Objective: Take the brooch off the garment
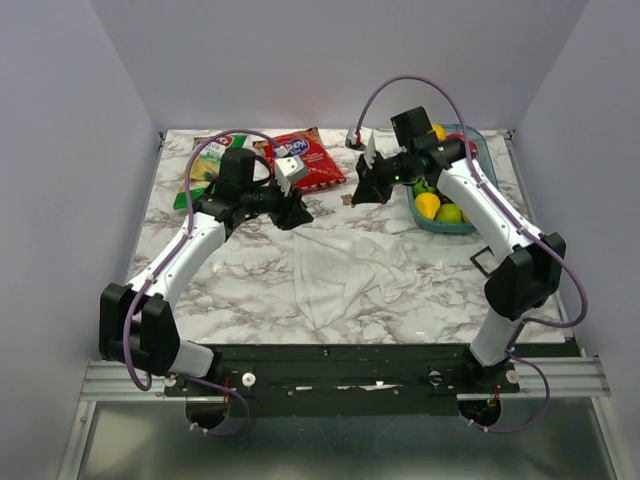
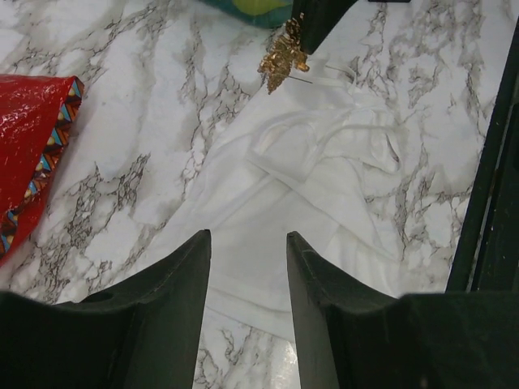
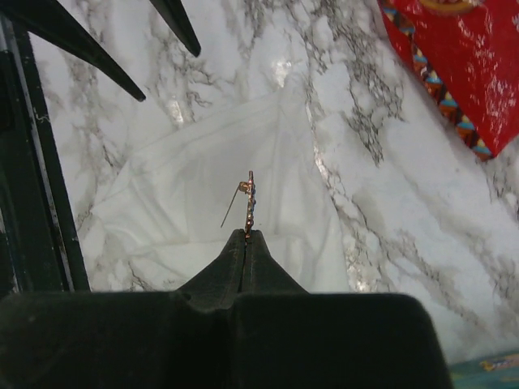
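The brooch is a small gold-toned pin with bluish stones, seen edge-on with its pin wire sprung open. My right gripper is shut on its lower edge and holds it in the air above the white garment. In the left wrist view the brooch hangs from the right fingers, off the garment. In the top view it is beyond the garment's far edge. My left gripper is open and empty over the garment's left part, as the top view also shows.
A red snack bag and a green bag lie at the back left. A teal bowl with yellow and green fruits stands at the back right, beside the right arm. The red bag also shows in both wrist views.
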`<action>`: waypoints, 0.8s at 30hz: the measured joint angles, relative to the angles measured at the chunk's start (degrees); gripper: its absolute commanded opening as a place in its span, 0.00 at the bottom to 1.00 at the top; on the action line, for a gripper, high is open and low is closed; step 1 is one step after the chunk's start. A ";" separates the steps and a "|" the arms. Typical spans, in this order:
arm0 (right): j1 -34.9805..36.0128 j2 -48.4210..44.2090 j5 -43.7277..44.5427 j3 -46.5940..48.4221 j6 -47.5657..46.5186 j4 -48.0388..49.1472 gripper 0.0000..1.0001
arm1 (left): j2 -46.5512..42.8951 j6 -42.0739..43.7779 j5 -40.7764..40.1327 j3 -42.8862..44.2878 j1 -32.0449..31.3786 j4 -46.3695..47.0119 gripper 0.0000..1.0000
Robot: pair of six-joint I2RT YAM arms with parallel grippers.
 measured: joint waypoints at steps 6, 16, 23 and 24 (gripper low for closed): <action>0.02 7.50 -5.25 18.01 -9.90 -17.03 0.01 | -4.17 -3.30 6.67 -5.51 0.68 7.45 0.58; 0.46 13.94 -6.58 22.43 -23.69 -26.32 0.01 | -0.87 -17.68 10.60 -6.69 0.50 19.96 0.64; 1.81 13.94 -8.22 22.21 -25.03 -27.93 0.01 | 0.50 -15.08 9.29 -2.10 -0.55 16.85 0.64; 2.03 13.94 -8.39 22.21 -25.03 -28.04 0.01 | 0.46 -13.25 8.85 -1.36 -0.83 16.00 0.64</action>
